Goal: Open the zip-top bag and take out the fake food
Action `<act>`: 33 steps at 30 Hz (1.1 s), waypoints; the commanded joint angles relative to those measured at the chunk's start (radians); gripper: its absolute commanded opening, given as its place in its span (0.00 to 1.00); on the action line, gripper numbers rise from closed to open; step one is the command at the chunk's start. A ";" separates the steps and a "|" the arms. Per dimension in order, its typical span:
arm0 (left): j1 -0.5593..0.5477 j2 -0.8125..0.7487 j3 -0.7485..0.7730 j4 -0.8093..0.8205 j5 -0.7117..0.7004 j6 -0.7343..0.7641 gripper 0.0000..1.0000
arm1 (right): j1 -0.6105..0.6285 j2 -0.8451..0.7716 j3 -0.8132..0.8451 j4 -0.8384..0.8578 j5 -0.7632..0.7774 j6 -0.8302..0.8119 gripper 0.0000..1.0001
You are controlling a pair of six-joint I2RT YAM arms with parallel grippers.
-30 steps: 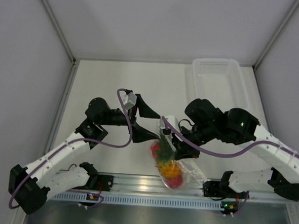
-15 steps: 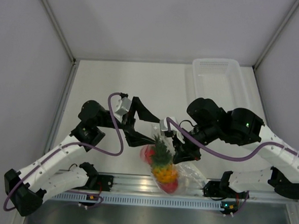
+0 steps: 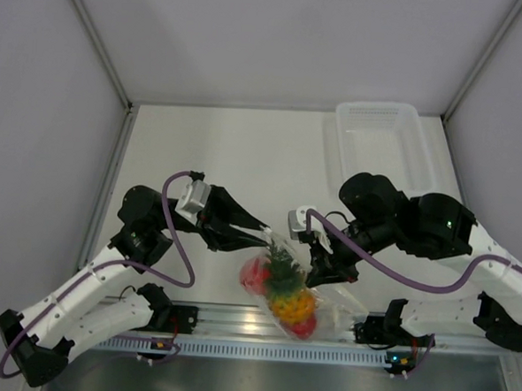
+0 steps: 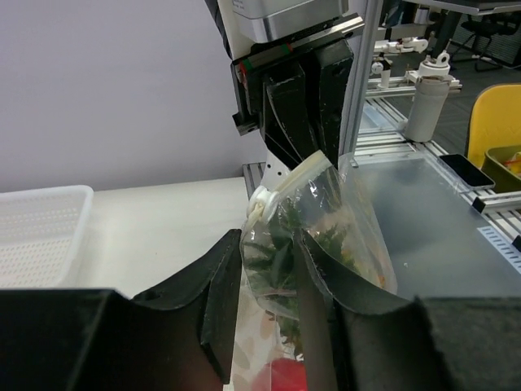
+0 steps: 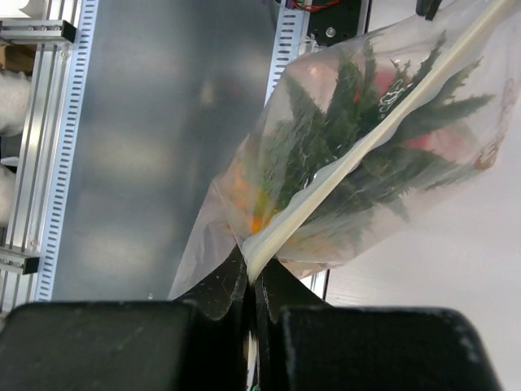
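Near the front rail I see the zip-top bag (image 3: 332, 304) held up in the air, with the fake food (image 3: 288, 296) inside it. My right gripper (image 5: 251, 275) is pinched together on its zip strip (image 5: 366, 137). The top of the bag sits between the fingers of my left gripper (image 4: 269, 322); whether they squeeze it I cannot tell. At the far right stands the bin (image 3: 375, 136)

White-shelled arms (image 3: 87, 282), black joints (image 3: 140, 219) and black fingers (image 4: 218, 303) — thin purple cables (image 3: 164, 203).
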 commanded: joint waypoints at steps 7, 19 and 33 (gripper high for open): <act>-0.004 -0.007 0.024 0.054 -0.007 -0.009 0.22 | 0.017 -0.071 -0.001 0.161 0.032 0.001 0.00; -0.006 -0.007 0.054 0.054 -0.024 -0.038 0.00 | 0.017 -0.079 -0.051 0.198 0.080 0.003 0.00; -0.004 0.127 0.169 -0.170 -0.228 0.087 0.00 | 0.015 -0.131 -0.163 0.288 0.440 0.066 0.28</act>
